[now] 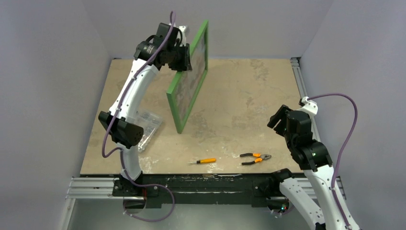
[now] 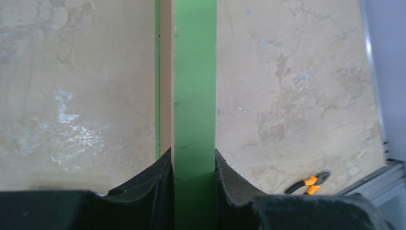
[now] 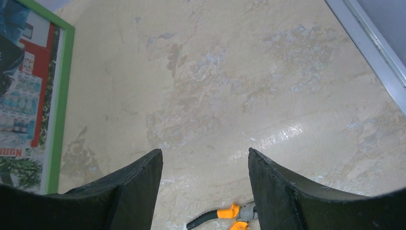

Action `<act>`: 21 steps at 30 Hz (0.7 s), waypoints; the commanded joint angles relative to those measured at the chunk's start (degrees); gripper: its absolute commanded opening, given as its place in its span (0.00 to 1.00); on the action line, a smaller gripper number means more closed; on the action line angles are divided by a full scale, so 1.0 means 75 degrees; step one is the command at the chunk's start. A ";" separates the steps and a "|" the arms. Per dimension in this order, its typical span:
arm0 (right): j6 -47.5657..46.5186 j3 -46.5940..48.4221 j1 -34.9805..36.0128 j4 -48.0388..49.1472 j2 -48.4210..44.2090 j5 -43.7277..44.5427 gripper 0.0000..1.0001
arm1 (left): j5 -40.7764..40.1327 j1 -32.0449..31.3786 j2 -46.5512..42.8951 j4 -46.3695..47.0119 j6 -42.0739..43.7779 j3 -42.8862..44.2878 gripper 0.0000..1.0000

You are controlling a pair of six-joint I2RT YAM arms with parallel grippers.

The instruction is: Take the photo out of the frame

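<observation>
The frame [image 1: 194, 101], with a narrow bright green border, stands upright on its long edge in the middle of the table, tilted a little. The colourful photo [image 1: 189, 86] sits inside it, facing right. My left gripper [image 1: 184, 57] is shut on the frame's top edge. In the left wrist view the green edge [image 2: 194, 86] runs between my fingers [image 2: 193, 160], with a thin brown board strip [image 2: 165, 72] beside it. My right gripper [image 1: 280, 120] is open and empty, off to the right of the frame. The right wrist view [image 3: 205, 155] shows the frame [image 3: 60, 100] and photo [image 3: 24, 96] at far left.
Orange-handled pliers [image 1: 255, 158] and a small orange screwdriver [image 1: 202, 161] lie near the table's front edge. The pliers lie just below my right gripper [image 3: 225, 215]. A clear plastic box [image 1: 148, 125] lies left of the frame. Metal rails edge the table at right and front.
</observation>
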 commanded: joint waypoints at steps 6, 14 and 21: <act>0.0140 -0.0083 -0.0014 0.0162 0.0096 -0.0161 0.64 | 0.2629 0.0739 -0.0740 0.1823 -0.2029 -0.0873 0.00; 0.0157 -0.0255 -0.0013 0.0344 0.0190 -0.0311 0.64 | 0.3355 0.1274 -0.1782 0.4080 -0.3187 -0.4064 0.00; 0.0201 -0.0380 -0.0011 0.0450 0.0331 -0.0422 0.64 | 0.3295 0.1527 -0.2164 0.5215 -0.3711 -0.5593 0.00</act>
